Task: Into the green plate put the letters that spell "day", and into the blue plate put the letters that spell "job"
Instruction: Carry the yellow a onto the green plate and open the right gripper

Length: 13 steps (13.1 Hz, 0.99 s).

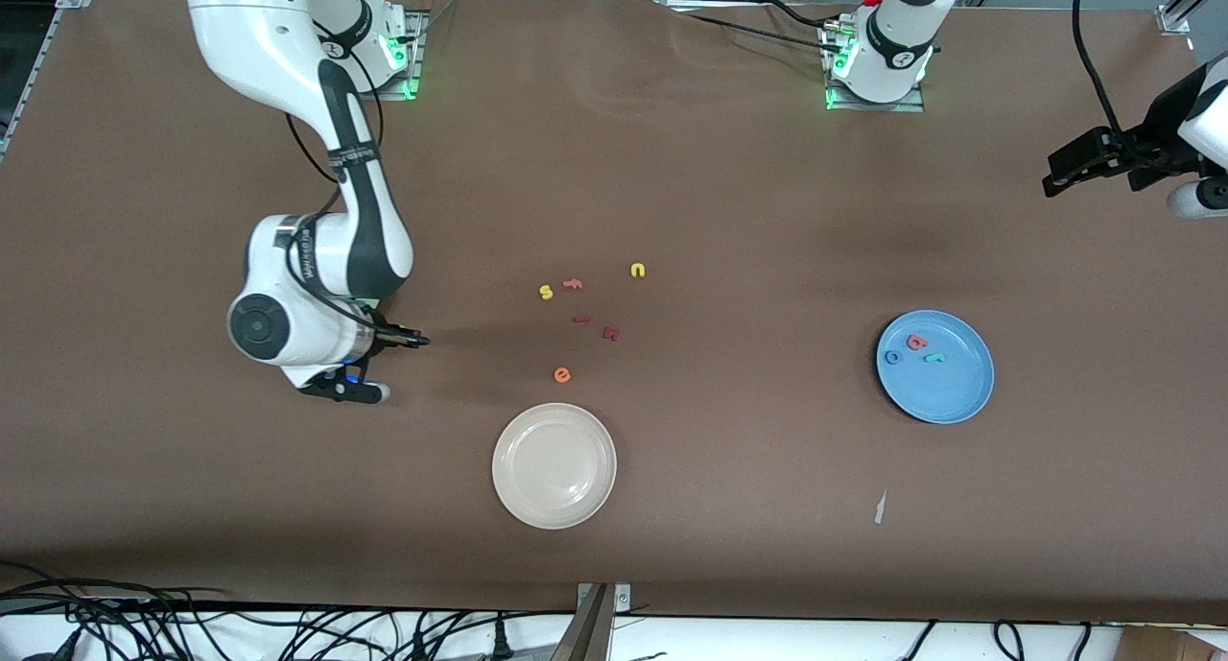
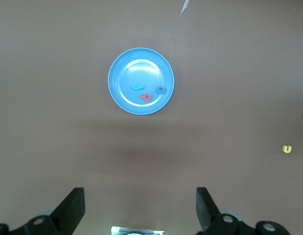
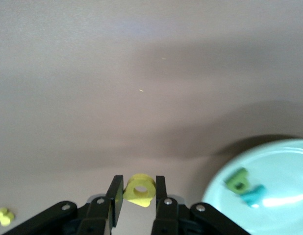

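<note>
While the right hand (image 3: 136, 195) pinches the yellow "d" (image 3: 139, 189) beside the green plate (image 3: 284, 161), apparently just above the desk (image 1: 729, 191), green "a" (image 3: 238, 180) and teal "y" (image 3: 253, 194) lie inside. Left hand (image 2: 140, 208) waits wide apart, high up, to one side of the blue plate (image 2: 123, 93) holding "j" (image 2: 138, 88), "o" (image 2: 160, 90), "b" (image 2: 146, 97).

Right pincer (image 3: 138, 193) apparently nipped shut on something, left pincer (image 2: 140, 208) spread wide.

I work in a robotics lab. My two arm bases (image 1: 875, 61) are bolted to a brown-covered table (image 1: 729, 200) framed by aluminium rails (image 1: 1188, 4), with bundled cables (image 1: 192, 627) running along its near edge.
</note>
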Tool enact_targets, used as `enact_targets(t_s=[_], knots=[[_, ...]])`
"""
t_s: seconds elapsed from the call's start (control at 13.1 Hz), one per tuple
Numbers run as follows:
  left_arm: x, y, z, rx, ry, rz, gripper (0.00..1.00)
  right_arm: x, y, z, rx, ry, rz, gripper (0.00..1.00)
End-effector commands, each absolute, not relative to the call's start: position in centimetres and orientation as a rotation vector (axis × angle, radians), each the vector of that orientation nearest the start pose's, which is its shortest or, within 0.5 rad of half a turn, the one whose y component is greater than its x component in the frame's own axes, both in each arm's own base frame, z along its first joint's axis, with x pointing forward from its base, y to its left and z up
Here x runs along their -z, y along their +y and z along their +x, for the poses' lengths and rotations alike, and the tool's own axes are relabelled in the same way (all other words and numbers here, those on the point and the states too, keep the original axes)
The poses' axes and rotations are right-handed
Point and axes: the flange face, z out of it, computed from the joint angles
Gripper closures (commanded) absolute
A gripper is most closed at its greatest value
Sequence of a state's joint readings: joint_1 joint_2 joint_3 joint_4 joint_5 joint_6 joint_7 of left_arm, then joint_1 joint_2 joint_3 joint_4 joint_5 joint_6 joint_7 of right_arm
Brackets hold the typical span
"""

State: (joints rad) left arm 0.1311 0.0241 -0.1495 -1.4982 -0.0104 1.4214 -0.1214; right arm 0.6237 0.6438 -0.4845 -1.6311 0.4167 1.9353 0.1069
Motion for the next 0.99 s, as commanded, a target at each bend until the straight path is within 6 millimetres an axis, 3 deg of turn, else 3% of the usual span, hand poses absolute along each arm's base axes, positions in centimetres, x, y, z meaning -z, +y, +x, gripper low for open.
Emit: enact_targets(t_s=[0.0,0.23,0.54,0.76,0.92], knots=[[-63.8,-0.9,54.8,-0.164,-0.136,-3.123,0.0,-27.4,13.1,62.7,-0.425,0.154,-3.036,0.89],[-63.8,-1.2,54.8,-0.164,-0.126,-3.123,0.0,-27.5,10.5,60.3,-0.411,0.137,-3.046,0.88],[-63.8,-1.4,54.8,-0.162,-0.122,-3.123,0.0,-25.1,7.9,57.1,-0.282,0.065,-3.051,0.87],[-63.8,-1.3,54.8,-0.164,-0.124,-3.123,0.0,-23.3,6.7,55.5,-0.279,0.071,-3.06,0.83],[-63.8,-1.3,54.8,-0.166,-0.124,-3.121,0.0,-23.3,6.6,55.5,-0.283,0.077,-3.059,0.0]])
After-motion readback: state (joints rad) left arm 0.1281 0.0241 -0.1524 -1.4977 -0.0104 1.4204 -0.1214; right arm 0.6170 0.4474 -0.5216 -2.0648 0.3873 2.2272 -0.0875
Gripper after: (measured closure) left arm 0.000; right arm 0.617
